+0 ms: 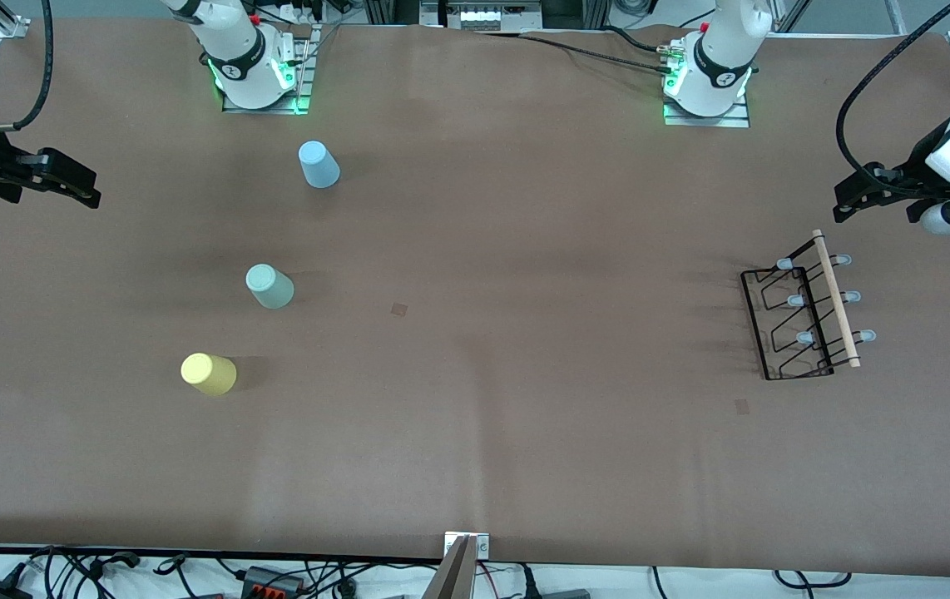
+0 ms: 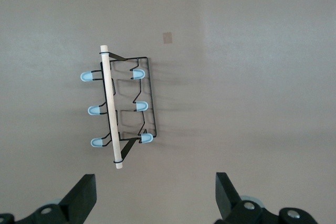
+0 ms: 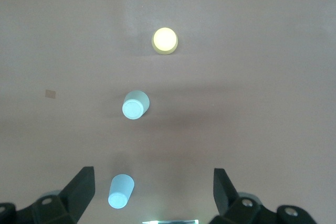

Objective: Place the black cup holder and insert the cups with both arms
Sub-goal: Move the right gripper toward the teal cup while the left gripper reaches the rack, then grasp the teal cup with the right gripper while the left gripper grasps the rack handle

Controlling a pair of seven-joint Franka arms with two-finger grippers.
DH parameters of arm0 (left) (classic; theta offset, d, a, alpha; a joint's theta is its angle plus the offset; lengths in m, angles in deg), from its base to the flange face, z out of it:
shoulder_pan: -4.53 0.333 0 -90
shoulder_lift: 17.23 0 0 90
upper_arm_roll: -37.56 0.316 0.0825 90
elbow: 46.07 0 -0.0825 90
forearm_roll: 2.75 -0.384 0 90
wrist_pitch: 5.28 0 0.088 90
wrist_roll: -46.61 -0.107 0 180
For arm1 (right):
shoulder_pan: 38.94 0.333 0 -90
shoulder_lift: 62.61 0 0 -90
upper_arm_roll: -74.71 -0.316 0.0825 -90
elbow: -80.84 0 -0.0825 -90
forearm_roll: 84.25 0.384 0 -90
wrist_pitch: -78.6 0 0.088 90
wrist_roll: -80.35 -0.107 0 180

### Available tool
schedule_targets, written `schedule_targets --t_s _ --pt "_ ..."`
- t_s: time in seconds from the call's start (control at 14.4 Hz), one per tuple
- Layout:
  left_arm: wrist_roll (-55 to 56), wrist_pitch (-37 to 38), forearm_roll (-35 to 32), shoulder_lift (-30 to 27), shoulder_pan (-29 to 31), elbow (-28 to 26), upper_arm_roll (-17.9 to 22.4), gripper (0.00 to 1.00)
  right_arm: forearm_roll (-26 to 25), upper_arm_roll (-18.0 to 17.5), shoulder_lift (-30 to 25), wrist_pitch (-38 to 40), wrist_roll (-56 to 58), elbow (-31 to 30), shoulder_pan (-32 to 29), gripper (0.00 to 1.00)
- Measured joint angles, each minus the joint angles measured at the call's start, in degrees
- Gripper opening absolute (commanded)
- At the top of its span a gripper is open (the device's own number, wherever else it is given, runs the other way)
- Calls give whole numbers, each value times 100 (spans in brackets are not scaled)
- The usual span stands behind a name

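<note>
Brown tabletop [image 1: 525, 208] carries black cup holder [image 1: 804, 320] toward left arm's end; blue cup [image 1: 319, 164], green cup [image 1: 269, 286], yellow cup [image 1: 208, 373] upside-down toward right arm's end. Left hand [image 2: 155, 195] wide open, empty, over holder's end; right hand [image 3: 154, 191] wide open, empty, over cups' end.

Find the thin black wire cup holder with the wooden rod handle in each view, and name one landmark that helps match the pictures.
Front view: thin black wire cup holder lies toward the left arm's end of the table.
Left wrist view: left of centre.
Right wrist view: not in it.
Shared landmark: small brown square patch beside the holder.

No readable text, label, brand, number or sign shows on anything in these views.
</note>
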Motion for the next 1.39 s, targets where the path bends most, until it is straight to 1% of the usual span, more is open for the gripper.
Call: schedule_targets --t_s 0.42,0.56,0.76,0.83,1.04,1.39 --pt "0 0 0 0 0 0 0 100 7 -4 24 246 0 -57 8 100" --pt "0 0 0 1 0 -2 5 100 19 -26 117 200 0 -314 83 100" --pt "0 11 0 37 0 -7 23 100 19 -38 367 -351 0 -1004 267 100" --pt "0 79 0 81 0 -9 30 100 18 -38 427 -468 0 -1146 278 100" --pt "2 321 0 390 114 -21 85 100 17 -30 529 -598 -1 -1265 271 100" --pt "-288 265 0 1229 811 20 141 100 16 -34 487 -598 -14 -1264 300 100"
